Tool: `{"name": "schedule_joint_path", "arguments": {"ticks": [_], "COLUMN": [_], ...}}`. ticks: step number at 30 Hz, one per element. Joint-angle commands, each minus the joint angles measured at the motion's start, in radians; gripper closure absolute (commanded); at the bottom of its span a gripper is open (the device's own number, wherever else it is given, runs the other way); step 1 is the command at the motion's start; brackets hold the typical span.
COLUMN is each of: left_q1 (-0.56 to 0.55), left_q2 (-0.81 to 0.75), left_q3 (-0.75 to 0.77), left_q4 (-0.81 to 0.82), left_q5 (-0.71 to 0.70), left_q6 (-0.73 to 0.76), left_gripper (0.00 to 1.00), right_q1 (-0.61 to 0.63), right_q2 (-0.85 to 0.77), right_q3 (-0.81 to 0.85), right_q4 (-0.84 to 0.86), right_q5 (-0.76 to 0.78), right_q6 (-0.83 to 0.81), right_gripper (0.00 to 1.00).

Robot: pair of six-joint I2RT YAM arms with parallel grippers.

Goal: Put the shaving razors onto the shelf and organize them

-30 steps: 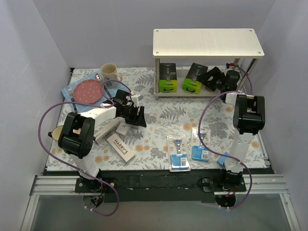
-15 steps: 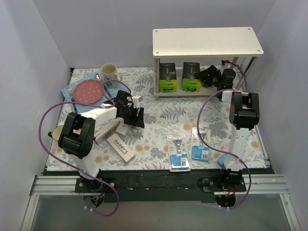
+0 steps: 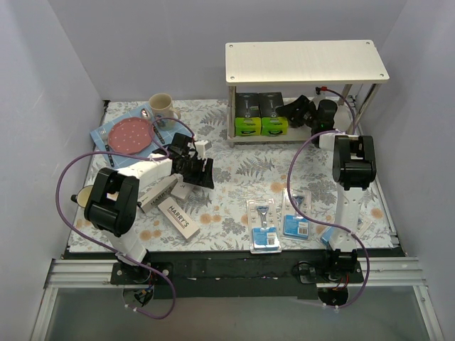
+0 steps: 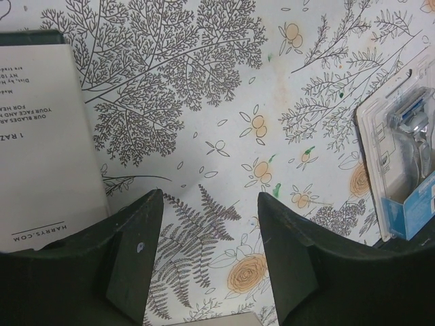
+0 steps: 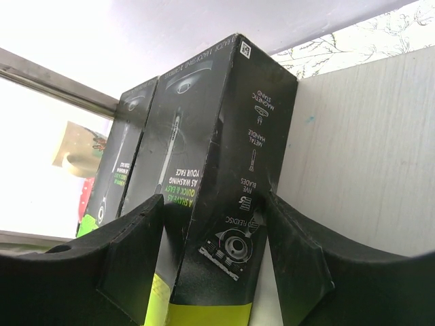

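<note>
The shelf stands at the back right. Two black-and-lime razor boxes lie flat side by side on its lower board. My right gripper reaches under the top board. Its open jaws straddle a corner of the right box, and one finger touches its side. My left gripper hangs open and empty over the floral table, next to white HARRY'S boxes. Two blue-carded blister packs lie at the front centre; one also shows in the left wrist view.
A cream mug and a pink speckled plate sit at the back left. Another blue pack lies by the right arm's base. The shelf's metal legs flank the lower board.
My right gripper moved left along the lower board. The right black-and-lime box went from tilted and apart to lying straight against the left box. The left arm barely moved.
</note>
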Motion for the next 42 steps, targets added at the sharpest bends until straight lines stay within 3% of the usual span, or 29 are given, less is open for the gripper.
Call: {"name": "schedule_joint_path", "arguments": {"ticks": [1,8,15,18,19,20,22,26,29,30,32,35,40,42], "left_q1": [-0.005,-0.007,-0.007,-0.007,-0.005,-0.005,-0.014,-0.071,-0.116,-0.12,-0.126,-0.145,-0.162,-0.162], "left_q2": [-0.059,-0.08,-0.088,-0.108,-0.126,-0.134,-0.143,-0.134,-0.164,-0.178,-0.2,-0.224,-0.217,-0.201], "left_q3": [-0.002,0.022,0.08,0.061,0.051,0.03,0.015,0.041,0.027,-0.005,-0.031,-0.051,-0.035,-0.033], "left_q4": [0.015,0.03,0.062,0.098,0.122,0.134,0.16,0.096,0.111,0.139,0.203,0.242,0.231,0.227], "left_q5": [-0.002,-0.017,-0.068,0.008,0.031,0.136,0.24,0.297,0.26,0.251,0.224,0.19,0.184,0.167], "left_q6": [0.012,-0.01,-0.092,-0.145,-0.167,-0.181,-0.188,-0.173,-0.17,-0.178,-0.211,-0.224,-0.193,-0.195], "left_gripper": [0.43,0.42,0.29,0.28,0.28,0.41,0.47,0.43,0.41,0.4,0.39,0.37,0.37,0.36], "right_q1": [0.038,-0.003,-0.046,-0.041,-0.04,-0.04,-0.043,-0.048,-0.037,-0.032,-0.032,-0.031,-0.026,0.038], "right_q2": [0.061,-0.091,-0.478,-0.684,-0.733,-0.781,-0.893,-0.994,-1.057,-1.077,-1.096,-1.085,-1.045,-1.028], "right_q3": [0.016,-0.088,-0.473,-0.614,-0.679,-0.708,-0.748,-0.718,-0.673,-0.672,-0.691,-0.71,-0.727,-0.722], "right_q4": [-0.086,-0.111,-0.217,-0.382,-0.484,-0.547,-0.731,-1.001,-1.15,-1.172,-1.197,-1.218,-1.217,-1.224], "right_q5": [-0.025,-0.016,0.011,0.008,0.005,-0.004,-0.051,-0.096,-0.015,0.08,0.131,0.174,0.171,0.18], "right_q6": [-0.021,-0.039,-0.145,-0.384,-0.434,-0.547,-0.644,-0.778,-0.899,-0.916,-0.939,-0.967,-0.976,-0.975], "right_gripper": [0.33,0.24,0.16,0.1,0.02,0.02,0.02,0.02,0.07,0.09,0.19,0.26,0.28,0.28]}}
